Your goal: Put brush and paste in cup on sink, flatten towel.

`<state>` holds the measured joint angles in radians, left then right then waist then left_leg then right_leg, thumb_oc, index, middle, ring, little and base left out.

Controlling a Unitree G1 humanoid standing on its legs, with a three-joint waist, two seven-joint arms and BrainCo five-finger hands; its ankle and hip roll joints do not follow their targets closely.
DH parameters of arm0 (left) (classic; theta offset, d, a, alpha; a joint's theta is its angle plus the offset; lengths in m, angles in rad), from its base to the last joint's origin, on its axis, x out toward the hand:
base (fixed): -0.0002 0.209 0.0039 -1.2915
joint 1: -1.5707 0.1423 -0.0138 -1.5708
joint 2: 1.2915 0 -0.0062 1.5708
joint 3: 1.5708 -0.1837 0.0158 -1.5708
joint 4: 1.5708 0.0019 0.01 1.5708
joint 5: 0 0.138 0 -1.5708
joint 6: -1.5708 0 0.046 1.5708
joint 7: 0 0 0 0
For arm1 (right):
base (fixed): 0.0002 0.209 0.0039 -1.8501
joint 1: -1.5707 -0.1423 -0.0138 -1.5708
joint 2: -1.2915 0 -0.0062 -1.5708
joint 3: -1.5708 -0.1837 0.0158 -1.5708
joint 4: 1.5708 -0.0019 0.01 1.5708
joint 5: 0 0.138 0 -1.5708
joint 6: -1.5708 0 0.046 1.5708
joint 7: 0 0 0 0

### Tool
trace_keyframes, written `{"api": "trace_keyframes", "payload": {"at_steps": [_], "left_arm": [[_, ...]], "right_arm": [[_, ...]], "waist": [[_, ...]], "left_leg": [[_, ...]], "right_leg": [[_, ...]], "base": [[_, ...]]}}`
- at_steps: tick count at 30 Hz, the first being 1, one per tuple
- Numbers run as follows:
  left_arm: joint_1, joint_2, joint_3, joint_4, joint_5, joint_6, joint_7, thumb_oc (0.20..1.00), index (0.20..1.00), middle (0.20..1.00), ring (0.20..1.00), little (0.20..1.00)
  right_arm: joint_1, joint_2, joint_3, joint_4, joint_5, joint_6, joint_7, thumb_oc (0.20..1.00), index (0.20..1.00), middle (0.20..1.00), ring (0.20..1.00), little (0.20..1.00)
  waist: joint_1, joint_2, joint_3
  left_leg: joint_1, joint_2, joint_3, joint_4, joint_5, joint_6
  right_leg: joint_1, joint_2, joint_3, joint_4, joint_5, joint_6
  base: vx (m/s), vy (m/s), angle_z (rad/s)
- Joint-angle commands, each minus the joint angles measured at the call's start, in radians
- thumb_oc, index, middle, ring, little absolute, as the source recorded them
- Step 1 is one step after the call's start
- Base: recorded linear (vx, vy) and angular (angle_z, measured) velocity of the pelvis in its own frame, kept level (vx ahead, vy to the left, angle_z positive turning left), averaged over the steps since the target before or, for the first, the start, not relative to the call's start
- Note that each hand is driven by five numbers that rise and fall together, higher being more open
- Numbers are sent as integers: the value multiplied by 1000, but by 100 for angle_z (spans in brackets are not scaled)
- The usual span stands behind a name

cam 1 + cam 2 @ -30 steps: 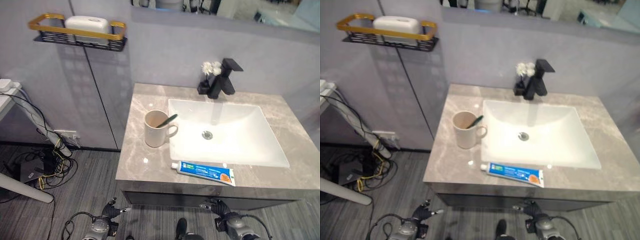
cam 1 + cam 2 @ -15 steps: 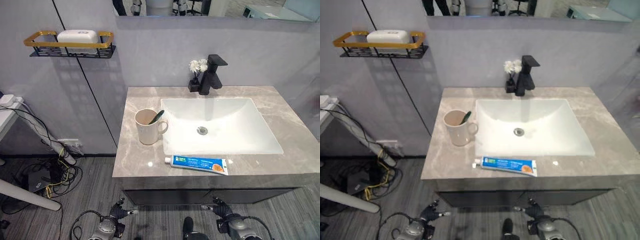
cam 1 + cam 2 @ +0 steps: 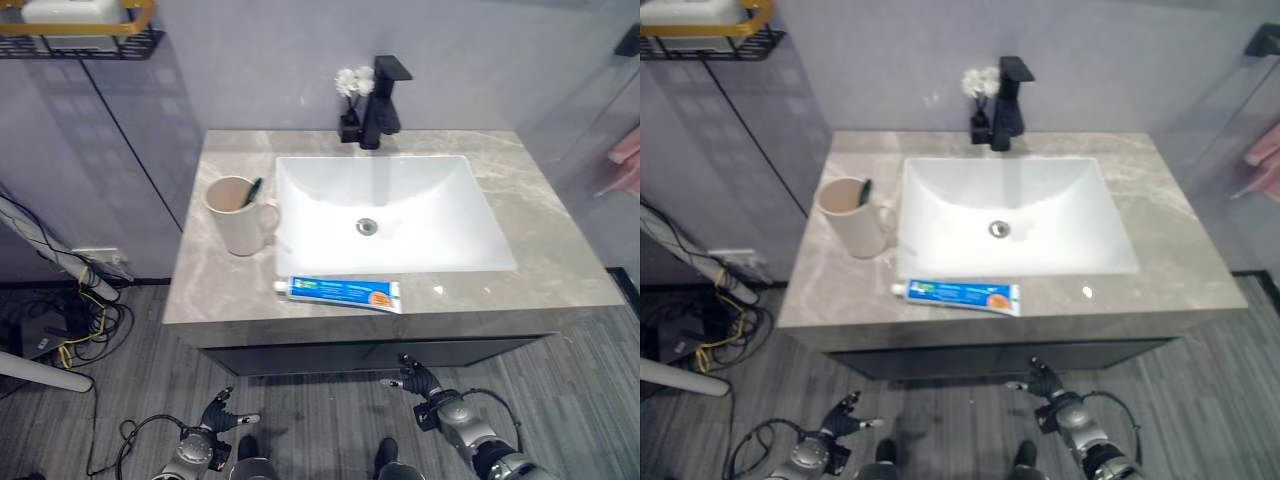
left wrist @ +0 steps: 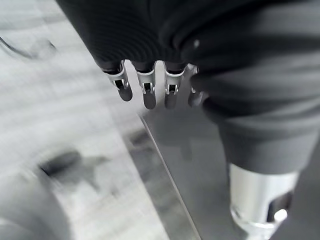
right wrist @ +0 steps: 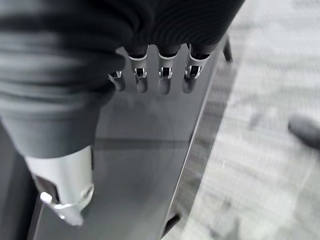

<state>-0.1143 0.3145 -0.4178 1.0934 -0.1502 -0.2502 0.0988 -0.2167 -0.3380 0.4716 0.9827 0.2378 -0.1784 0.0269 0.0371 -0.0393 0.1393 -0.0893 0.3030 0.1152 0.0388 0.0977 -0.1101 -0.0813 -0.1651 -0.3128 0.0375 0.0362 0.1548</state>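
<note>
A black faucet (image 3: 381, 100) stands at the back edge of the grey stone counter (image 3: 560, 260), and tucked just to its left is a small dark vase of white flowers (image 3: 349, 95). High on the wall at far left hangs a gold-rimmed black wire shelf (image 3: 85, 38) with a white box (image 3: 65, 10) on it. Down on the grey wood floor (image 3: 130, 400) at left lies a tangle of cables (image 3: 65, 330).

Even, soft light falls from above. The white sink (image 3: 390, 210) is the brightest area, and small glints mark the stone desk (image 3: 560, 250) at its front edge. In both wrist views the floor (image 4: 60, 125) is smeared and unfocused.
</note>
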Motion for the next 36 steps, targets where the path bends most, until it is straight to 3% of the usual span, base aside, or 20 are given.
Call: {"api": "trace_keyframes", "payload": {"at_steps": [1,3,5,6,7,10,15,22,25,30,33,36], "left_arm": [[-68,43,6,-75,-13,-27,-10,1000,1000,1000,1000,1000],[-77,34,3,-78,-2,-20,-11,1000,1000,1000,1000,1000],[-85,23,5,-92,-18,-21,-17,1000,1000,1000,1000,1000],[-85,23,5,-92,-18,-21,-17,1000,1000,1000,1000,1000],[-78,24,5,-109,-25,-28,-15,1000,1000,1000,1000,1000],[-69,28,1,-133,-17,-28,-17,1000,1000,1000,1000,1000],[-50,28,-12,-97,32,-24,-19,1000,1000,1000,1000,1000],[-14,62,-20,-100,132,-26,-10,1000,1000,1000,1000,1000],[68,161,-40,-265,213,-54,-58,1000,1000,1000,1000,1000],[175,255,10,-393,238,-77,-76,1000,1000,1000,1000,1000],[256,395,3,-521,440,-138,-49,1000,1000,1000,1000,1000],[348,508,36,-660,520,-184,-8,1000,1000,1000,1000,1000]], "right_arm": [[14,-51,-10,-51,-32,-34,6,1000,1000,1000,1000,1000],[38,-69,-38,-7,-33,-28,0,1000,1000,1000,1000,1000],[47,-75,-71,16,-15,-21,-7,1000,1000,1000,1000,1000],[47,-75,-71,16,-15,-21,-7,1000,1000,1000,1000,1000],[48,-69,-89,29,6,-22,-11,1000,1000,1000,1000,1000],[52,-61,-100,31,25,-26,-10,1000,1000,1000,1000,1000],[54,-19,-119,33,46,-30,-17,1000,1000,1000,1000,1000],[35,-11,-78,14,-27,-33,-12,1000,1000,1000,1000,1000],[29,-22,-94,56,-39,-29,-9,1000,1000,1000,1000,1000],[-5,-24,-95,87,-51,-40,-9,1000,1000,1000,1000,1000],[14,-49,-84,-9,-91,-63,-17,1000,1000,1000,1000,1000],[47,-82,-102,-35,-119,-96,-54,1000,1000,1000,1000,1000]], "waist": [[-26,-27,15],[-51,-26,23],[-60,-27,24],[-60,-27,24],[-57,-25,15],[-53,-24,3],[-68,7,-32],[-53,17,-32],[-36,26,-35],[-10,30,-33],[10,36,-19],[25,47,-8]], "left_leg": [[-44,45,-11,11,69,-60],[-54,44,134,71,57,-46],[-64,-21,178,116,-5,-27],[-65,-21,178,118,-6,-26],[-63,-63,146,91,-14,-23],[-48,-91,98,56,-15,-16],[8,-98,121,-28,4,-15],[44,-121,121,-72,0,-5],[59,-126,130,-119,11,-8],[39,-126,132,-126,17,-15],[34,-118,114,-126,19,-25],[20,-114,101,-126,26,-30]], "right_leg": [[-32,-29,25,40,23,12],[-15,-34,-16,26,19,0],[-9,-37,-35,8,28,-6],[-8,-38,-35,8,29,-6],[-20,-28,-16,-2,39,-5],[-20,-29,2,-6,44,-7],[10,-55,1,-36,66,11],[22,-78,10,-46,90,27],[18,-90,5,-79,123,46],[5,-98,-5,-112,149,58],[15,-99,-21,-112,139,63],[19,-104,-36,-116,138,70]], "base": [[-53,-460,36],[-48,-231,81],[-68,-145,78],[-31,-57,17],[3,-10,8],[22,5,-12],[63,94,-9],[21,78,0],[0,63,-3],[-32,19,-2],[11,-14,2],[6,-13,14]]}}
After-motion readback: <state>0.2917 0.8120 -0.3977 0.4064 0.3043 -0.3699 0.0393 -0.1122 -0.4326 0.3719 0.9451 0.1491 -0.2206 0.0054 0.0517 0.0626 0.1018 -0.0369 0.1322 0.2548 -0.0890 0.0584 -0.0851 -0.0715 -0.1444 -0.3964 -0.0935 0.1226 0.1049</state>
